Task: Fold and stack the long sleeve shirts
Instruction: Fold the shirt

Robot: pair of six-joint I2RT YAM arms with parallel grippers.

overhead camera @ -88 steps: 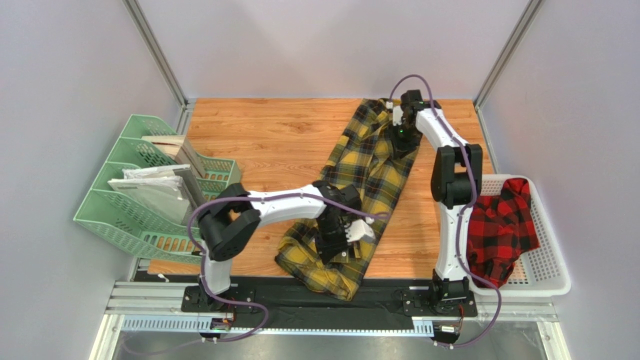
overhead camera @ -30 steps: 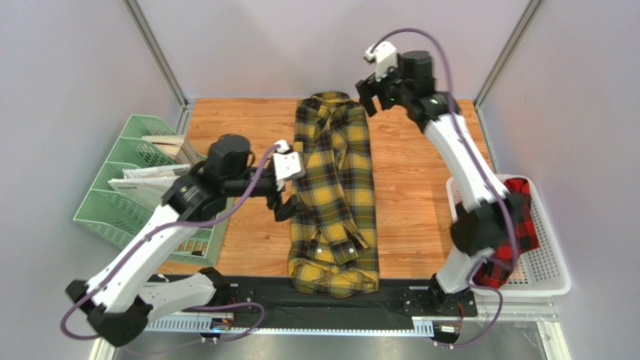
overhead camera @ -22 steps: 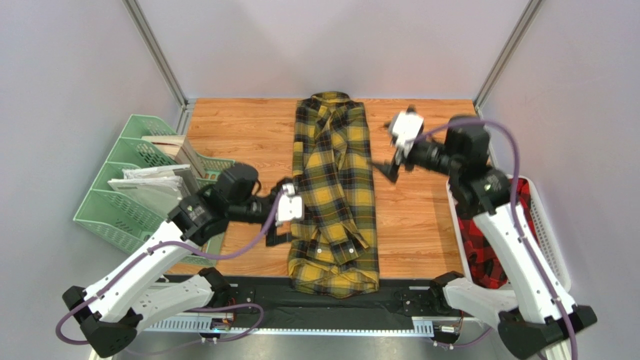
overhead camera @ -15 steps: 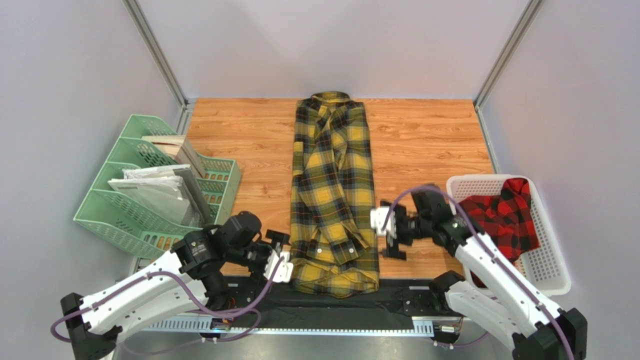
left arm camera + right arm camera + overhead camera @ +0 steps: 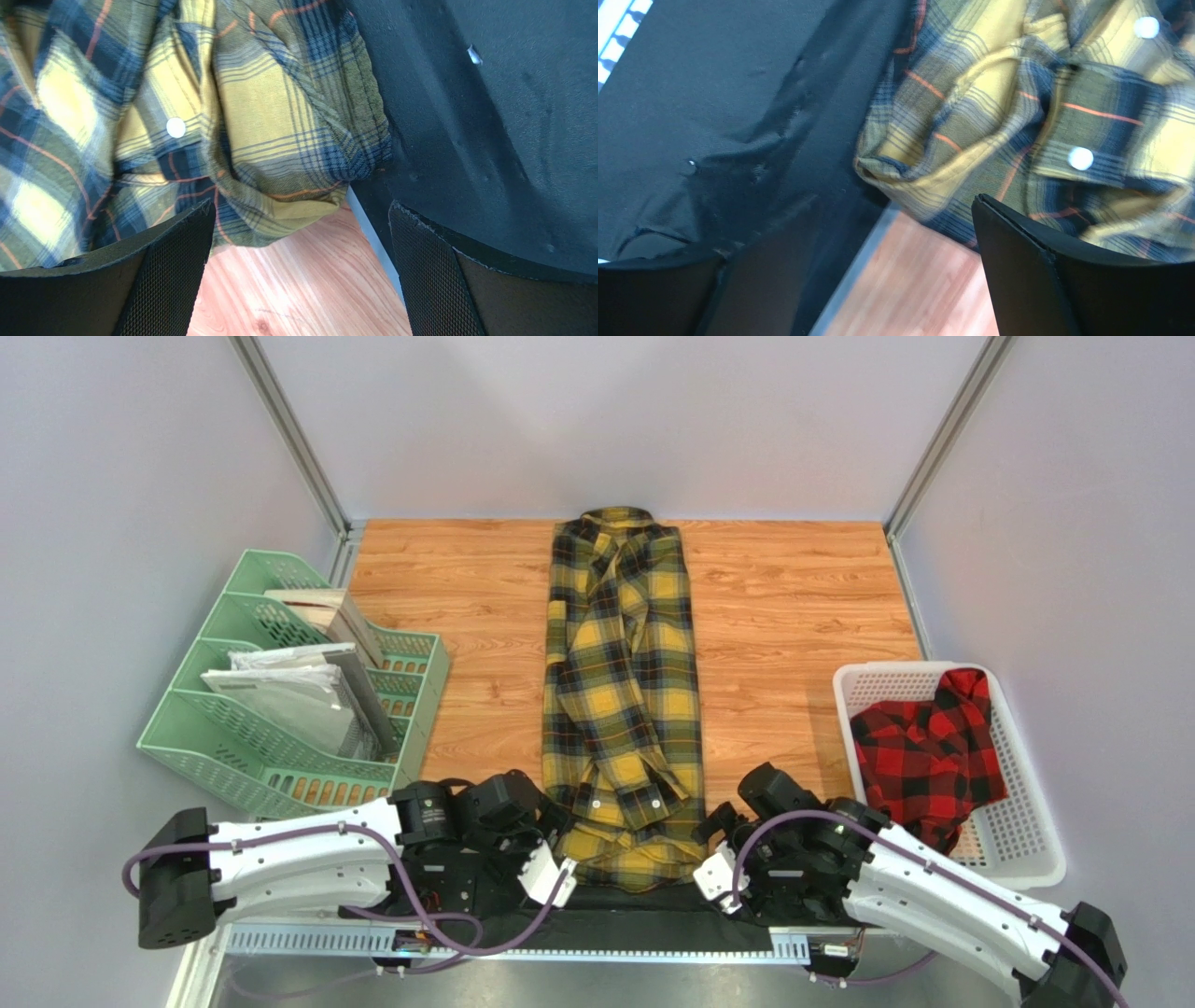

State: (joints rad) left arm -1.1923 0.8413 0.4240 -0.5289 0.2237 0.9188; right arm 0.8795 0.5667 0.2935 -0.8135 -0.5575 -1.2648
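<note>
The left claw (image 5: 553, 851) was low at the near left corner of the yellow shirt (image 5: 622, 700). Its two fingers were wide apart and held nothing. In the left wrist view, the shirt's corner lay just past the gap between the fingers (image 5: 175, 245). The right claw (image 5: 718, 835) was low at the near right corner, its fingers apart too and holding nothing. The yellow shirt lay long and flat down the middle of the wooden surface (image 5: 800, 616), its collar at the far end and its near edge on a black mat (image 5: 631, 907). The red shirt (image 5: 926, 756) lay bunched up in the white basket (image 5: 1035, 857) on the right.
</note>
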